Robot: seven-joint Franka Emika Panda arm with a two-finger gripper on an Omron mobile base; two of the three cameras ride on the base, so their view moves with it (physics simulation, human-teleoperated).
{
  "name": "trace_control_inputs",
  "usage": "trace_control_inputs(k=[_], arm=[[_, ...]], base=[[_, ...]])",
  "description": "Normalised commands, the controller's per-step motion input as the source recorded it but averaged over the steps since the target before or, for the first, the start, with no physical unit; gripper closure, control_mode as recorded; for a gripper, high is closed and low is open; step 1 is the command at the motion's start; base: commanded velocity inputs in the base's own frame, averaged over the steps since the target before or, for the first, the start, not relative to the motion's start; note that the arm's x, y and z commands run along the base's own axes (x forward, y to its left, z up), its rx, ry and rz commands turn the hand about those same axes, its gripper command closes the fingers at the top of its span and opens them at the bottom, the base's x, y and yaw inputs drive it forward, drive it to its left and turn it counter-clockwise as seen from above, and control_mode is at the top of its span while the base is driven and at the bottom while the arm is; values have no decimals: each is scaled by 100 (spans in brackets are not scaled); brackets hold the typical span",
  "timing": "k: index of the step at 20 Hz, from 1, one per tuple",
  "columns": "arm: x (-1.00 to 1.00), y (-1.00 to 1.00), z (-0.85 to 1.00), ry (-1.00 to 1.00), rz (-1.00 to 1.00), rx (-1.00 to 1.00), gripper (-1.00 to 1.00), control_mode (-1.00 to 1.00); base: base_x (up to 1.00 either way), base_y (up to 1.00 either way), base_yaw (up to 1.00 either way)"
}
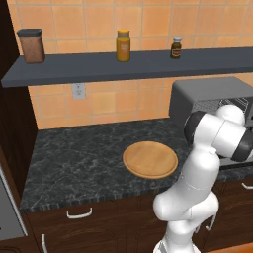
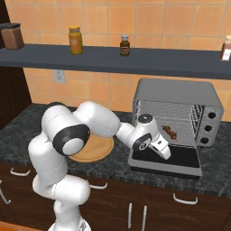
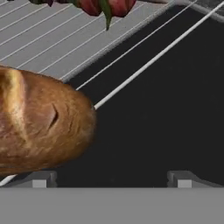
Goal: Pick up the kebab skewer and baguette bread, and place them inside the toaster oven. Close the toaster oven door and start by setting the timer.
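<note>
Food is in: the baguette [image 3: 41,124] lies at the front edge of the rack [image 3: 52,39] and the kebab [image 2: 170,131] sits farther back inside the toaster oven [image 2: 180,94]. My gripper [image 3: 111,178] hangs over the lowered door [image 2: 180,159], fingers spread as wide as they go, holding nothing. By my reckoning both placements are done. Left for me: swing the door shut, then turn the timer knob [image 2: 209,115] on the right-hand panel.
</note>
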Motion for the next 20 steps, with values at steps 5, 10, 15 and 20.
trace_control_inputs(k=[5, 10, 15, 20], arm=[[34, -30, -6, 0, -9, -4, -100, -100], [30, -35, -6, 0, -8, -3, -100, -100], [5, -16, -20, 0, -9, 0, -100, -100], [0, -1, -14, 0, -9, 0, -100, -100]], base=[[0, 0, 0], [0, 0, 0], [0, 0, 0], [0, 0, 0]])
